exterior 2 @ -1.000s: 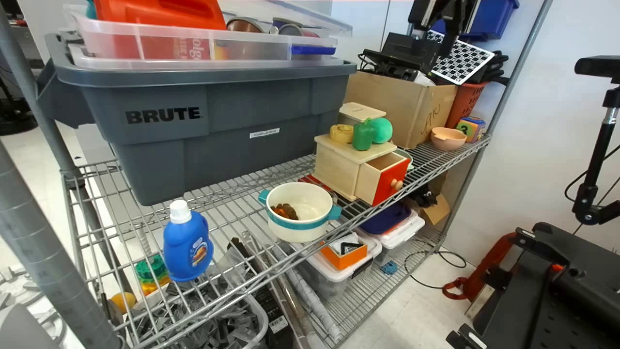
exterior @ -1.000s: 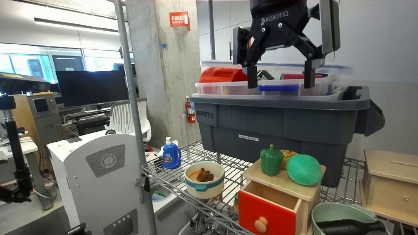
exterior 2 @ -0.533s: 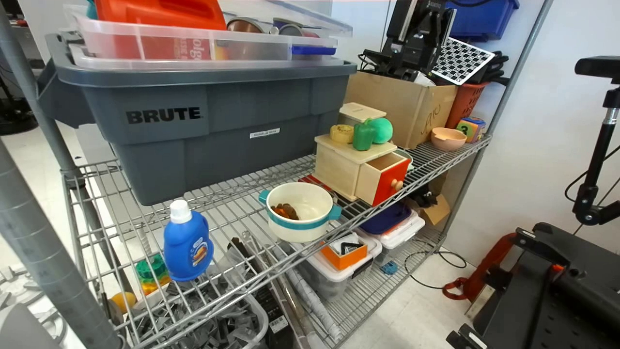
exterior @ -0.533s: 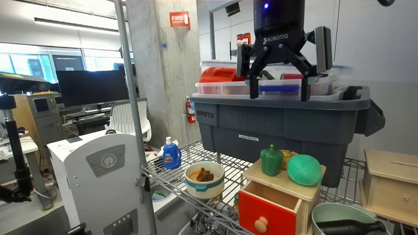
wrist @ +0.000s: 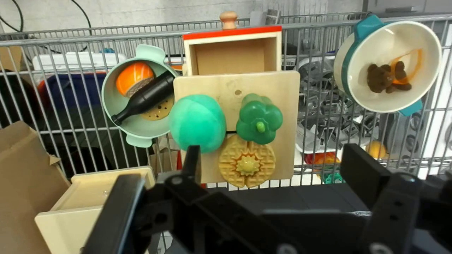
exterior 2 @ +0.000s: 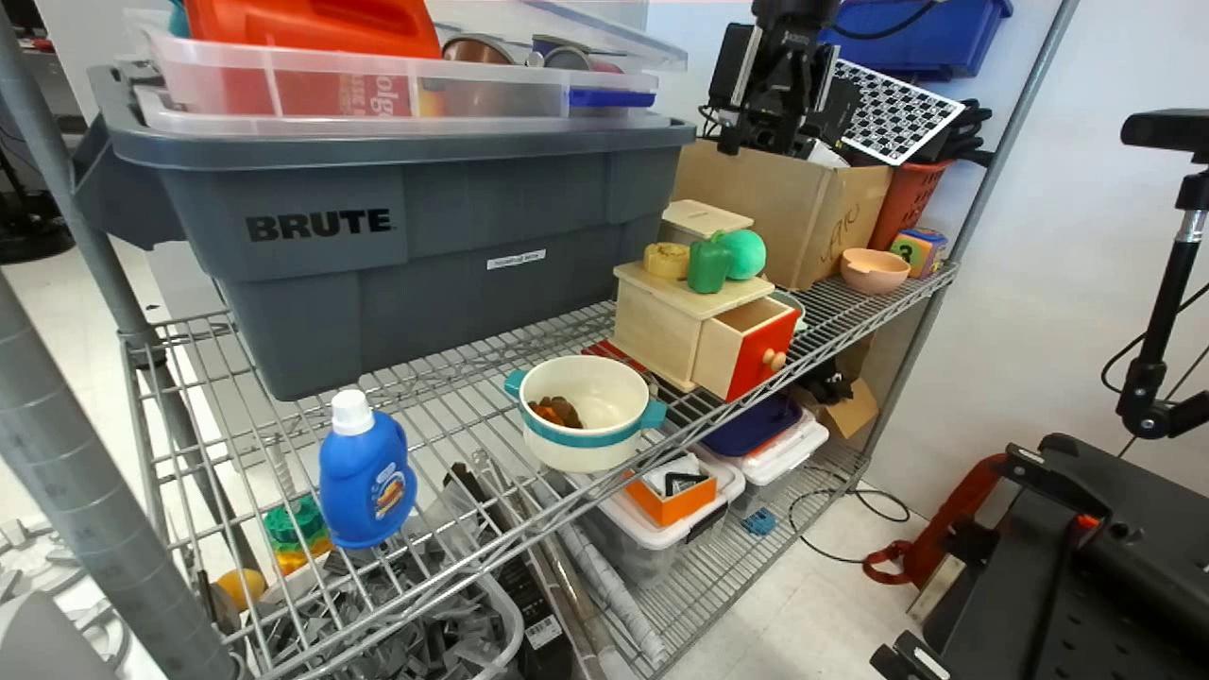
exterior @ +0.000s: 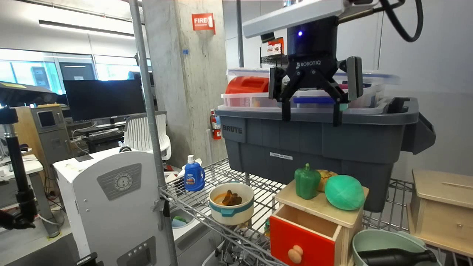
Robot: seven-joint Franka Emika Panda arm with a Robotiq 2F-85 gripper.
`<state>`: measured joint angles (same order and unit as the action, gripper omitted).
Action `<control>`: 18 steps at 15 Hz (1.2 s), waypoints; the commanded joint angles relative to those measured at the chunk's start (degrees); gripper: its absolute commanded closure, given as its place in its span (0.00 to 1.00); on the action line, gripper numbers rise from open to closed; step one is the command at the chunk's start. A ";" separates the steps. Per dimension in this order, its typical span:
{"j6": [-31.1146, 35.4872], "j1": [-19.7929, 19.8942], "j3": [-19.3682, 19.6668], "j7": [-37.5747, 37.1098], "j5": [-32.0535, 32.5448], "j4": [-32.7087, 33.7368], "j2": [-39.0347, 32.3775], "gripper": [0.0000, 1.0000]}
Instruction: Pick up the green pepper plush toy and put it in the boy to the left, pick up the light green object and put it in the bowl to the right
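The green pepper plush toy [exterior: 307,183] stands upright with its stem on top of a wooden drawer box. Beside it rests the light green object [exterior: 344,192]; both also show in the wrist view, the pepper [wrist: 259,121] and the light green lump [wrist: 197,123]. A white bowl [exterior 2: 584,452] with a teal band holds a small brown figure. The grey-green bowl to the right [wrist: 112,92] contains a black bottle, an orange piece and a tan disc. My gripper [exterior: 311,113] hangs well above the box, pointing down, its fingers wide apart with nothing between them.
A yellow waffle-like piece [wrist: 247,162] shares the box top. The red-fronted drawer [exterior: 303,240] is pulled out. Behind rises a big grey bin [exterior: 306,144]. A blue bottle [exterior 2: 364,482] stands on the wire shelf, and a cardboard box [exterior 2: 765,203] is at the far end.
My gripper has come down from higher up, shifting a little toward the left in both exterior views. Its fingers stay spread, and the objects on the shelf have not moved.
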<state>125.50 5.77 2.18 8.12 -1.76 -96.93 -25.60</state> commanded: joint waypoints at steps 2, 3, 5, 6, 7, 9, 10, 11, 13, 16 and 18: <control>-2.44 0.64 -0.93 1.22 -0.92 5.83 -5.06 0.00; -2.49 0.62 -0.99 1.13 -0.83 6.26 -5.62 0.00; -2.61 0.62 -1.08 1.03 -0.73 7.10 -6.76 0.00; -2.76 0.60 -1.10 0.96 -0.66 7.43 -7.13 0.00; -2.84 0.61 -1.13 0.94 -0.64 7.60 -7.43 0.00; -3.08 0.55 -1.16 0.87 -0.58 7.80 -7.78 0.00; -3.30 0.50 -1.23 0.89 -0.58 7.83 -7.87 0.00; -3.38 0.37 -1.30 0.85 -0.51 7.68 -7.97 0.00; -3.67 0.18 -1.52 0.80 -0.44 7.50 -8.20 0.00; -4.70 0.24 -1.83 0.88 -0.54 8.09 -9.36 0.00; -4.98 0.31 -1.88 0.89 -0.51 8.18 -9.79 0.00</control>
<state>122.57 5.73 0.71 8.12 -1.76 -91.11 -33.86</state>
